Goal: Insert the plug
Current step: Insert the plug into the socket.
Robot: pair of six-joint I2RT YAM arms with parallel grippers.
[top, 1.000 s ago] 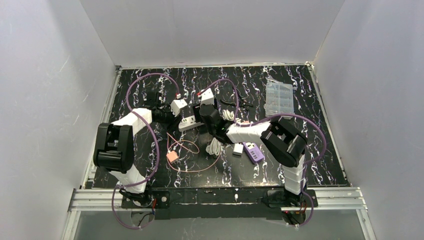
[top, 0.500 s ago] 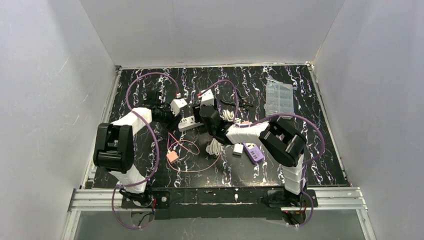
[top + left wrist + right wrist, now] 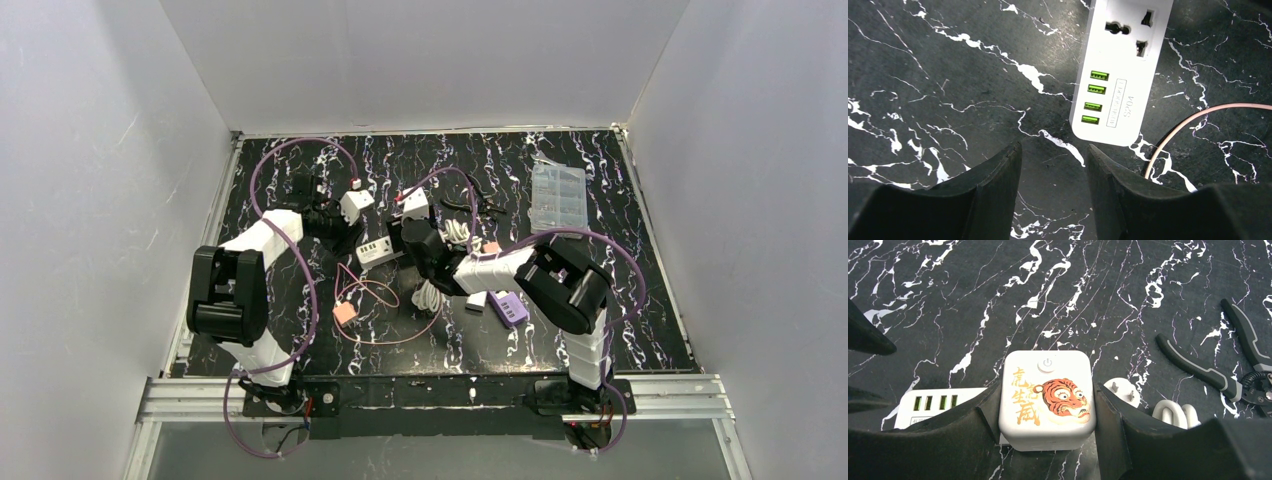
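- The left pincer [image 3: 1054, 152] hangs partly open over the bench [image 3: 923, 75], with nothing between its fingers.
- Just ahead of it lies the white power strip [image 3: 1120, 75], green ports facing up.
- The right pincer [image 3: 1048, 390] is clamped on a white cube [image 3: 1047, 405] printed with a tiger, beside the strip's end.
- The white plug [image 3: 1122, 391] lies just right of the cube, prongs showing.
- The pliers [image 3: 1218, 371] lie farther right.

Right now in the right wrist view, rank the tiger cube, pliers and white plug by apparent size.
1. tiger cube, nearest the camera
2. pliers, cut off by the edge
3. white plug, partly hidden
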